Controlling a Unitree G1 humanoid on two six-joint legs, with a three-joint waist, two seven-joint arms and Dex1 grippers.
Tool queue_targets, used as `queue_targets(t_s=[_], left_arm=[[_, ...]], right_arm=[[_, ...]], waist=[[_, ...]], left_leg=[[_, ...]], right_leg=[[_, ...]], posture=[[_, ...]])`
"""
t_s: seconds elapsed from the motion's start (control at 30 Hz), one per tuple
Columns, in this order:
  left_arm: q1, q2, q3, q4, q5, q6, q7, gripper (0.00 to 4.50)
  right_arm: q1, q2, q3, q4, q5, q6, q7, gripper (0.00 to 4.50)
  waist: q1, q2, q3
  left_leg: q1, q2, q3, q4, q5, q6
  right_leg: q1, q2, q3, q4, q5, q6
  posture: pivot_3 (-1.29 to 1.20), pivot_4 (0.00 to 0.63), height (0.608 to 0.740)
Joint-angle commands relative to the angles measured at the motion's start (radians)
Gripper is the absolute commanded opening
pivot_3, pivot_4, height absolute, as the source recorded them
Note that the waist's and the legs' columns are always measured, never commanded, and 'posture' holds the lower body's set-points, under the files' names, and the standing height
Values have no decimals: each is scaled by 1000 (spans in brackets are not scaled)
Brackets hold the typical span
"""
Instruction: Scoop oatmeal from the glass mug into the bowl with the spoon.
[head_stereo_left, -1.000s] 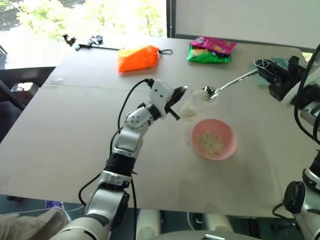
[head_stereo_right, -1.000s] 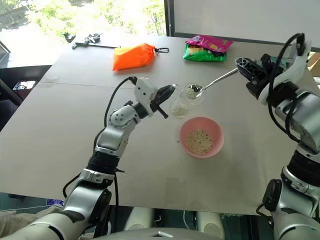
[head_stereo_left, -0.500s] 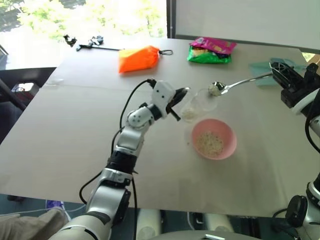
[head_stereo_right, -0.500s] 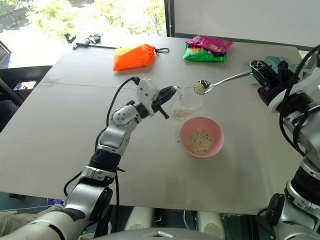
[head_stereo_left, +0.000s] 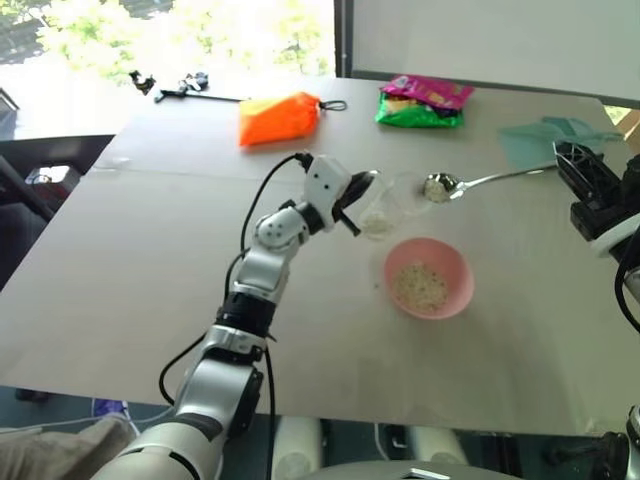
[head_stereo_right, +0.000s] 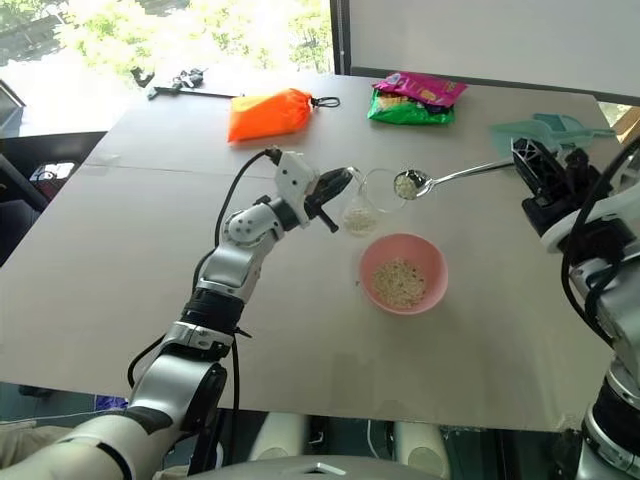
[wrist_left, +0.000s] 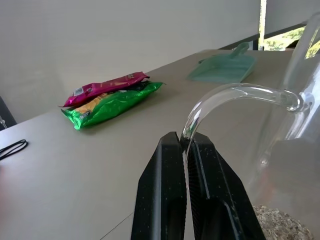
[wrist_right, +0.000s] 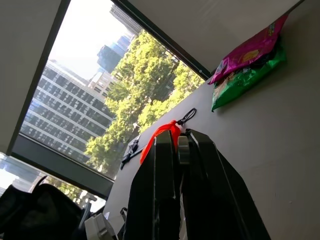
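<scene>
Setting: grey table by a bright window, with an orange pouch, snack packs and a teal dustpan along its far side.
Left gripper: we see its two black fingers pressed together on the clear handle of the mug; in the left wrist view the glass loop runs down between them. It has not shifted over the last second.
Mug: tipped, mouth toward our right side, with oatmeal left in the low part just beyond the left jaws.
Right gripper: fingers clamped on the handle end of the spoon; the right wrist view shows the handle pinched between them.
Spoon: reaches from the right jaws toward the mug, its loaded scoop now at or just past the mug rim; we cannot tell whether it touches the glass.
What changed: a second ago the scoop sat inside the mug mouth; since then the right arm has drawn back and the spoon has come out full.
Bowl: on the table nearer us than both jaws, just beside the mug, already holding a layer of flakes.
Meaning for the task: we judge one more scoop is lifted and the carry to the bowl is next; the spoon must stay level or flakes will drop between mug and bowl.
</scene>
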Motion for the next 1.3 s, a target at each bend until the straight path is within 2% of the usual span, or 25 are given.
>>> queue_targets(t_s=[0.03,0.33,0.43,0.53,0.7,0.77,0.9,1.03,1.17,1.23,1.3], left_arm=[[-45,4,28,6,-1,-45,4,62],[-80,31,61,38,-8,-57,13,62],[-81,42,68,31,-7,-56,15,62],[-75,49,68,20,-6,-56,16,62],[-58,57,65,-13,-3,-51,15,62],[-54,59,65,-21,-3,-47,16,62],[-47,65,62,-45,1,-41,16,62],[-34,68,53,-73,9,-40,17,62],[-24,68,56,-93,12,-32,21,62],[-19,69,58,-103,13,-27,24,62],[-9,69,60,-121,13,-18,29,62]], right_arm=[[48,-46,-7,-67,20,-83,40,0],[266,-200,-43,-55,20,-63,244,0],[326,-286,-56,-36,20,-15,321,0],[345,-364,-67,-19,20,11,352,0],[310,-563,-88,-45,10,84,380,0],[292,-618,-81,-62,-43,111,398,0],[255,-711,-38,-140,-247,161,490,0],[217,-741,7,-210,-492,154,641,0],[196,-704,33,-220,-635,119,751,0],[186,-670,34,-206,-635,101,774,0],[149,-605,28,-144,-515,68,731,0]], waist=[[0,0,0],[12,0,0],[17,0,0],[17,0,0],[18,0,0],[18,1,0],[19,0,-1],[19,0,0],[20,0,-1],[19,0,0],[19,-1,-1]], left_leg=[[0,0,-1,0,0,0],[1,0,-1,1,0,0],[1,0,-1,1,0,0],[1,0,-2,2,0,0],[1,0,-2,3,0,0],[1,0,-3,3,0,0],[1,0,-5,3,0,0],[1,0,-7,3,0,0],[1,-1,-9,4,0,0],[1,-1,-9,4,0,0],[1,0,-9,4,0,0]], right_leg=[[0,0,0,0,0,0],[1,0,0,0,0,0],[2,0,0,0,0,0],[2,0,0,0,0,0],[3,1,-1,0,0,0],[3,1,-1,0,0,0],[3,1,-1,-1,0,0],[3,1,-1,-1,0,1],[4,1,-2,-1,0,1],[4,1,-2,-1,0,1],[4,1,-2,-1,0,1]], posture=[[0,150,740],[0,150,740],[0,150,740],[0,150,740],[0,150,740],[0,150,740],[0,150,740],[0,150,740],[0,150,740],[0,150,740],[0,150,740]])
